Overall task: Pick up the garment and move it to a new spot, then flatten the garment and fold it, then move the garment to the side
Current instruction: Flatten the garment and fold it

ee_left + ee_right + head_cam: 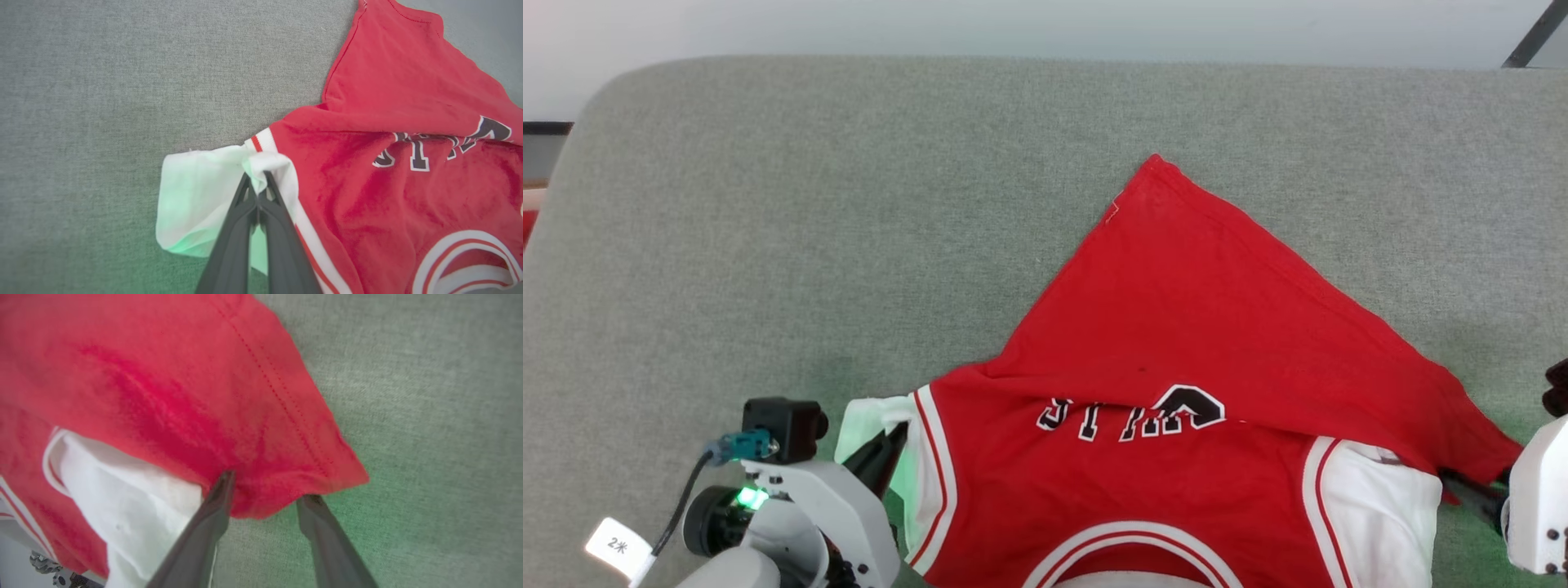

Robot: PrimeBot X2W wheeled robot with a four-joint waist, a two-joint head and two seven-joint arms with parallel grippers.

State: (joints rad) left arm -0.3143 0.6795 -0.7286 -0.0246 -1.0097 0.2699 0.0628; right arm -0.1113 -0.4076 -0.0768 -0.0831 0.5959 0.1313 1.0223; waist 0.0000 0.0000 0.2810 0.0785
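I'm looking at a grey woven-fabric surface [768, 204] with a rounded far-left corner. It spans my view. On it, at the near right, lies the garment [1176, 327] — red hem folded back over the chest lettering, white sleeves out to left and right.

Red white-sleeved garment [1176, 327], hem folded diagonally over chest.

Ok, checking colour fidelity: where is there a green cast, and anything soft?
Left wrist view: green cast on the white sleeve of the garment by the left gripper. Head view: green glow on the grey fabric surface near both grippers. Right wrist view: green beside the right gripper, cloth blurred.
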